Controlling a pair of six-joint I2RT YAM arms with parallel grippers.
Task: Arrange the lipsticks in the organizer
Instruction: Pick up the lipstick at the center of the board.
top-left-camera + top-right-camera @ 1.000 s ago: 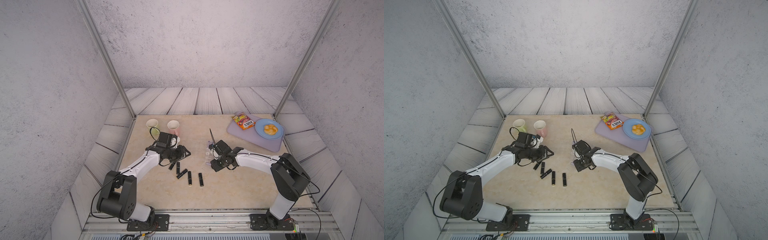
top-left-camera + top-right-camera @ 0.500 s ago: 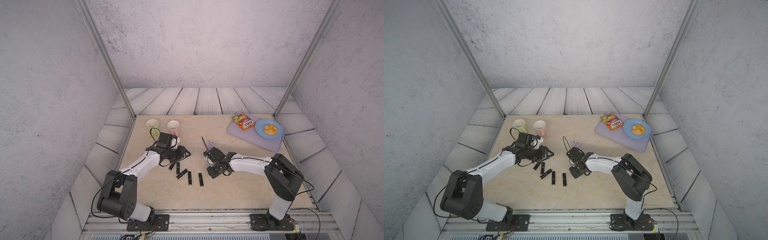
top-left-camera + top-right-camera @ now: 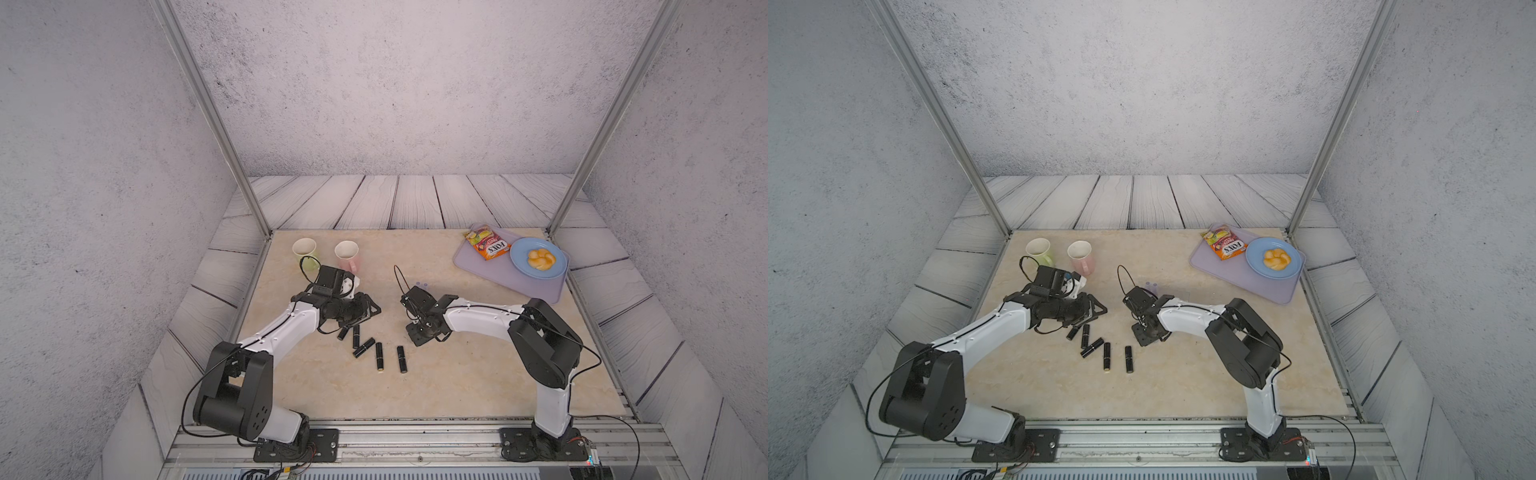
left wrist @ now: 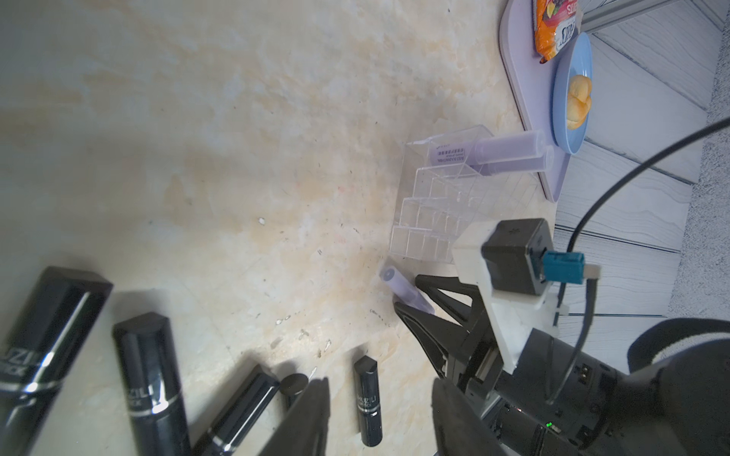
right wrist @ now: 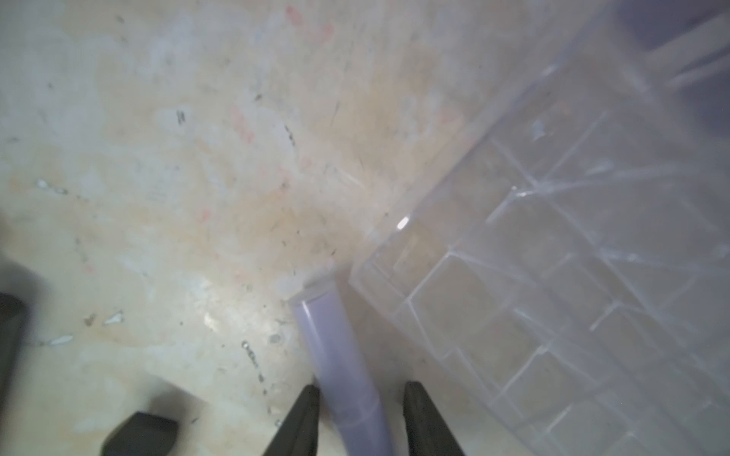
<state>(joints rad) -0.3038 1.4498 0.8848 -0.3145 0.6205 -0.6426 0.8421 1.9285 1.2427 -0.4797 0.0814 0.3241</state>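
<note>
Beside blurred organizer (image 5: 454, 300), lilac lipstick (image 5: 335, 347) cut off, straddled by right pincer (image 5: 361, 387)

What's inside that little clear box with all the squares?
Two lilac lipsticks stand side by side in the tallest row of the organizer. The other cells in view look empty. The right arm's camera mount covers a few cells at one corner, so those cannot be checked.
</note>
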